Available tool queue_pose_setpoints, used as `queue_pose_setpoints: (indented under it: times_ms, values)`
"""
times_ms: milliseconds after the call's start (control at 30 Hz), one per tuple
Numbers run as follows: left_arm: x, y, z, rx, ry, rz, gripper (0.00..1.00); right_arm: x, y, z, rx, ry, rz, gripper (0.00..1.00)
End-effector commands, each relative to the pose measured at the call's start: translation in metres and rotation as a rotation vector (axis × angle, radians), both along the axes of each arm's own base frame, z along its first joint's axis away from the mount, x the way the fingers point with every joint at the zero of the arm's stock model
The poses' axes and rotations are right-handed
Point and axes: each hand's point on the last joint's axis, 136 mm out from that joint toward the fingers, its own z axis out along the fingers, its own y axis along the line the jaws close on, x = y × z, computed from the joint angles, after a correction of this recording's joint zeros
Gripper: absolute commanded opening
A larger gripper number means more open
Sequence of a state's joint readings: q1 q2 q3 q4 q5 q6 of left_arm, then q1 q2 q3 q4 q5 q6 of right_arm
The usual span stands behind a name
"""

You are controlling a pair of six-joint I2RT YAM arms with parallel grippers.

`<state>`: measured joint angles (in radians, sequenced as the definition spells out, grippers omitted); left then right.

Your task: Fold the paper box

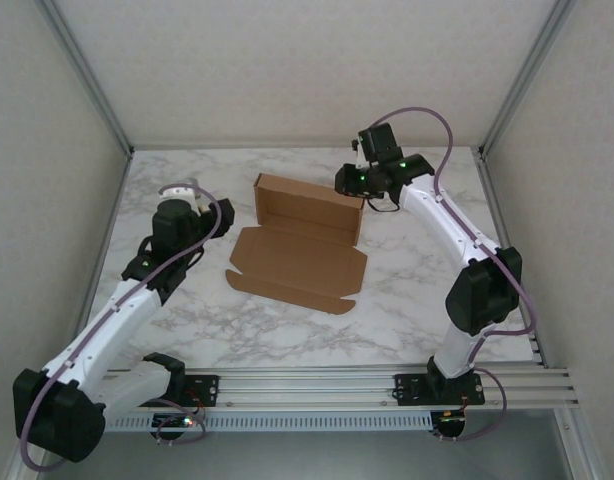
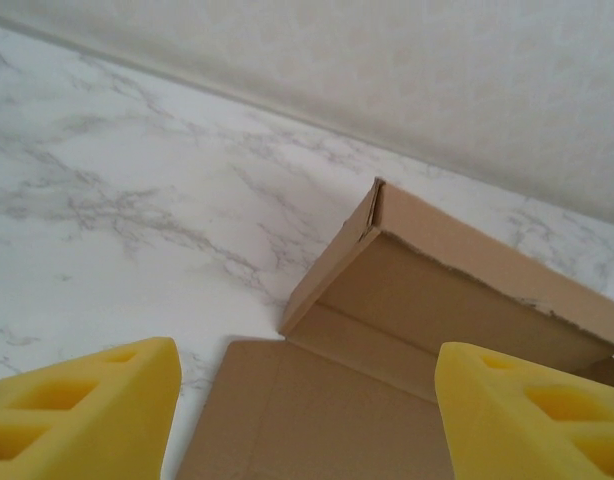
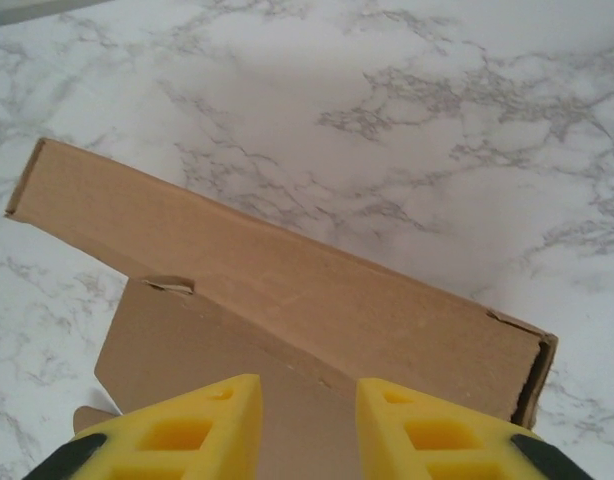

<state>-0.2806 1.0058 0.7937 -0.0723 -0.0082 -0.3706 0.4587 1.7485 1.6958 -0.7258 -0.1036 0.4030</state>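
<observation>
Setting: white-walled enclosure with metal corner posts (image 1: 92,80); a marble-patterned table (image 1: 427,250) forms the floor of the work area.
Mounting: both arms are bolted to a metal rail (image 1: 317,385) along the near edge of the table.
Paper box, position: the paper box (image 1: 302,240) lies near the middle of the table, between the two arms and somewhat toward the far side.
Paper box, form: plain brown cardboard, partly folded. The far portion stands as a shallow tray with raised walls; the near portion lies flat on the table as a broad panel with small flaps along its edges.
Left arm: reaches up along the left side of the table, ending just left of the box and apart from it.
Left tool: seen from the wrist, the left tool (image 2: 307,380) has its yellow fingers (image 2: 97,400) set wide apart with nothing between them. Ahead of it are the left end wall of the tray (image 2: 427,290) and the flat panel.
Right arm: bends over the right side of the table, with a purple cable (image 1: 442,130) looping above it.
Right tool: sits by the far right corner of the box. From the wrist, the right tool (image 3: 309,400) shows its yellow fingers (image 3: 197,430) close together with a narrow gap between them, clamping nothing.
Right wrist view of the box: the long wall of the tray (image 3: 287,290) runs diagonally across, its open end at lower right; a flat cardboard panel lies below the fingers.
</observation>
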Motion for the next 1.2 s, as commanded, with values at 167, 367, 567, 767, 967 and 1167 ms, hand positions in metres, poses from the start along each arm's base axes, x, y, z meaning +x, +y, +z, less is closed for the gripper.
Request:
queue_pose_setpoints:
  times_ms: [167, 367, 567, 767, 967, 1167]
  values:
    - [-0.003, 0.009, 0.001, 0.040, -0.019, 0.045, 0.68, 0.013, -0.013, -0.030, -0.019, 0.069, -0.049, 0.34]
    - [-0.006, 0.015, 0.007, 0.051, -0.049, 0.078, 0.69, 0.013, -0.018, -0.046, -0.029, 0.091, -0.060, 0.34]
    - [-0.006, 0.016, 0.008, 0.051, -0.059, 0.082, 0.69, 0.019, -0.029, -0.067, -0.038, 0.133, -0.101, 0.33]
    - [-0.008, 0.019, 0.010, 0.057, -0.066, 0.100, 0.69, 0.029, -0.041, -0.087, -0.053, 0.160, -0.155, 0.34]
    - [-0.012, 0.028, 0.016, 0.064, -0.092, 0.140, 0.69, 0.049, -0.062, -0.107, 0.014, 0.223, -0.251, 0.35]
    - [-0.022, 0.045, 0.033, 0.074, -0.150, 0.225, 0.69, 0.045, -0.072, -0.134, 0.036, 0.297, -0.305, 0.35]
